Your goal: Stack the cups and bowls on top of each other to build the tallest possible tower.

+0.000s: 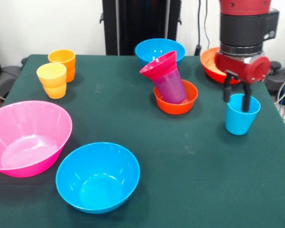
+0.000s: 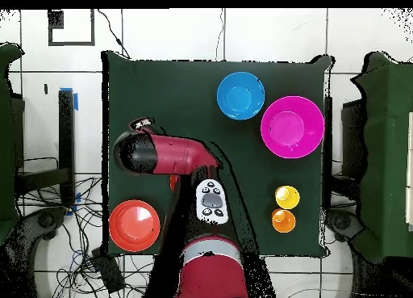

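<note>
My gripper (image 1: pixel 236 103) is open at the right of the table, lowered over the light blue cup (image 1: pixel 240 123). One finger is above the cup and the other (image 1: pixel 226 91) is outside its left rim. The cup stands upright on the cloth. To its left is the tower: a small orange-red bowl (image 1: pixel 175 100) holds the purple cup (image 1: pixel 171 86), which leans left with the small magenta bowl (image 1: pixel 159 65) tilted on top. In the overhead view the arm (image 2: pixel 161 153) hides the gripper, the blue cup and the tower.
An orange cup (image 1: pixel 62 61) (image 2: pixel 283 221) and a yellow-orange cup (image 1: pixel 52 80) (image 2: pixel 287 197) stand together. There is a pink bowl (image 1: pixel 26 137) (image 2: pixel 292 127), a blue bowl (image 1: pixel 98 176) (image 2: pixel 240 95), a second blue bowl (image 1: pixel 156 50), and a wide orange-red bowl (image 1: pixel 210 64) (image 2: pixel 133 224) behind the gripper.
</note>
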Controlling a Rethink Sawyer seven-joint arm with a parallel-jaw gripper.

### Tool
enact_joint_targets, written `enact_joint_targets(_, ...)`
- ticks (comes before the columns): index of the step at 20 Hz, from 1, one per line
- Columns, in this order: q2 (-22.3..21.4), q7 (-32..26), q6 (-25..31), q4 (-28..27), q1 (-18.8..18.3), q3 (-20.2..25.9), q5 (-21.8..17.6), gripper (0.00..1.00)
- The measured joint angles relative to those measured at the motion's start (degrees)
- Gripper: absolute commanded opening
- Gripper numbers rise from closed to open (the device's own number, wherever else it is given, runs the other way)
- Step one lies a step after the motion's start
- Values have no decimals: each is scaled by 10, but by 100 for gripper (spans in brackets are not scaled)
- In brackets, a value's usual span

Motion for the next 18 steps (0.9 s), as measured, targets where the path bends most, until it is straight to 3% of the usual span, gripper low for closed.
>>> enact_joint_targets(18, -3, 0, 3, 0, 29, 6, 0, 100)
